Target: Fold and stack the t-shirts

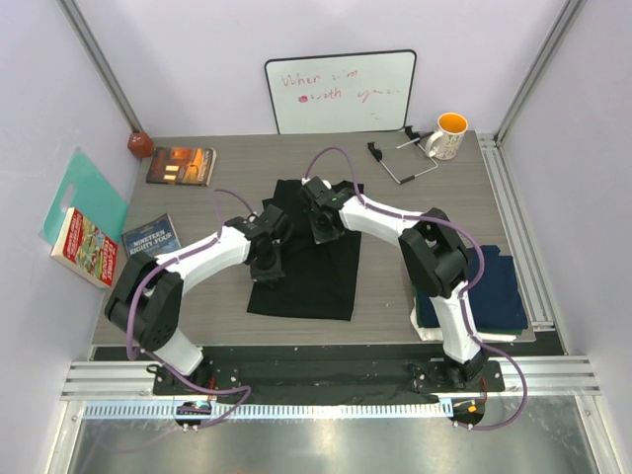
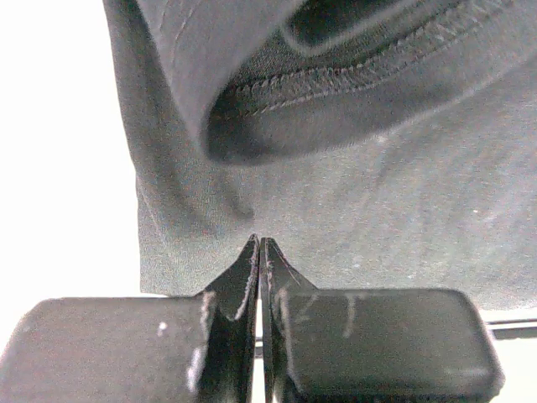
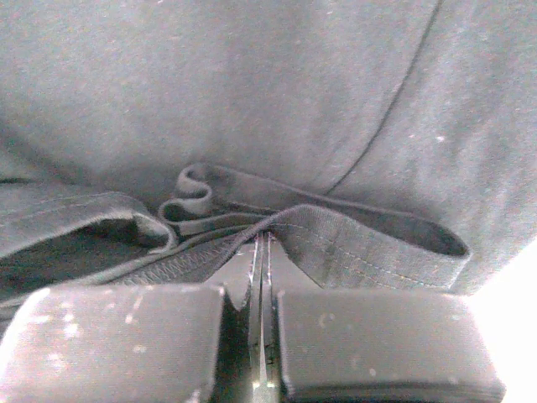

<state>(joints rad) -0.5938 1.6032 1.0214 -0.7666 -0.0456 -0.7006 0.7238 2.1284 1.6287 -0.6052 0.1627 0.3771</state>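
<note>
The table point(image 1: 217, 296) fills the middle of the top view; the black shirt point(image 1: 316, 281) lies spread at its centre, its lower half flat and its upper part rumpled where both arms reach in; a folded navy shirt point(image 1: 499, 291) sits at the right edge, partly under the right arm; a whiteboard point(image 1: 341, 91) leans at the back, three books point(image 1: 181, 165) lie along the left side and a mug point(image 1: 447, 136) stands at the upper right.

The left pincer point(image 2: 258, 248) has its fingers pressed together with black cloth at the tips and a crease running up from them, but it seems to be empty, just above the black shirt near its left edge; the right pincer point(image 3: 260, 243) is likewise closed, with the stitched hem point(image 3: 369, 239) bunched and drawn in between its tips.

The black shirt is light, limp and thin; it will sag and crease wherever it is unsupported, and a single layer could slip from a small pinch; the doubled, stitched hem and the corners are the firmest places to hold; lifting both sides level and keeping the cloth taut between them should give a straight fold.
</note>
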